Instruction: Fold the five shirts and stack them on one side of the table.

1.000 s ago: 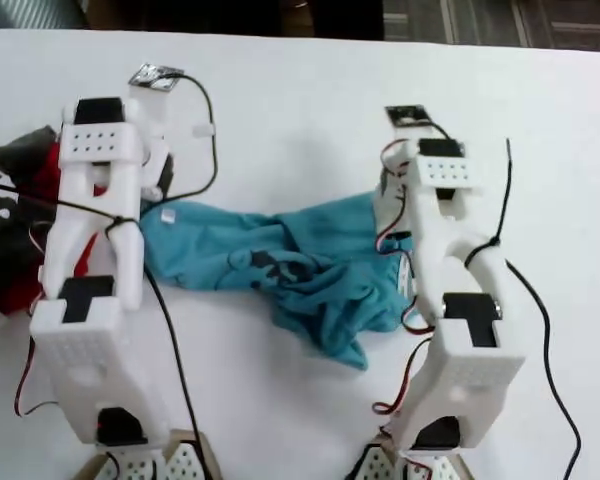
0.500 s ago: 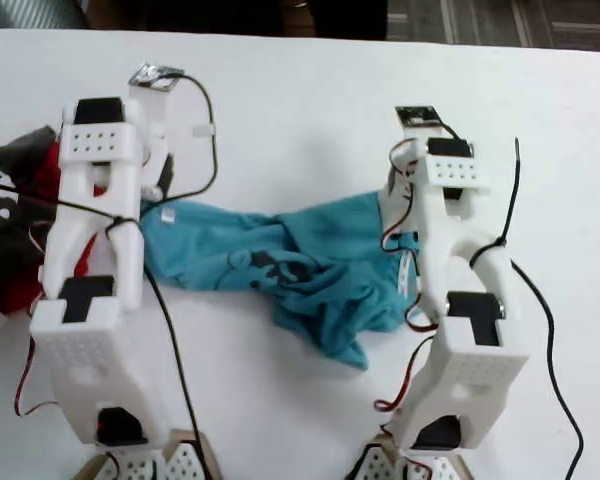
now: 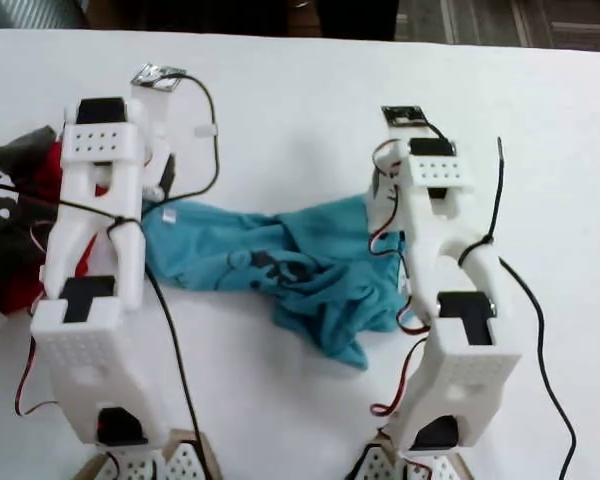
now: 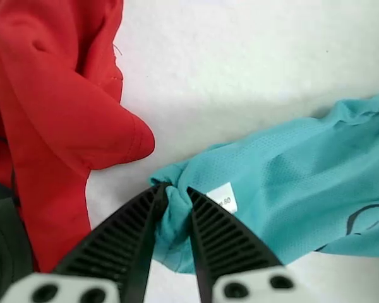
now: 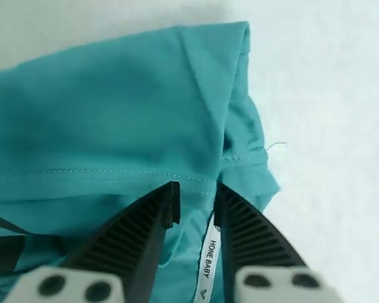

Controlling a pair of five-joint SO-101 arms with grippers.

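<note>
On teal shirt [image 3: 280, 265]: white sewn tag [image 5: 208, 262] w/ dark lettering at right end. 2nd small white tag [image 4: 221, 197] at left end, print too small to make out. Black garment [image 3: 0, 215] far left: white marks, illegible.

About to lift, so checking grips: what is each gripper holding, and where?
Only the left holds the crumpled teal fabric shirt. Left gripper pinches a bunched edge beside its white tag; right gripper is open and empty over the seamed edge at the opposite end.
</note>
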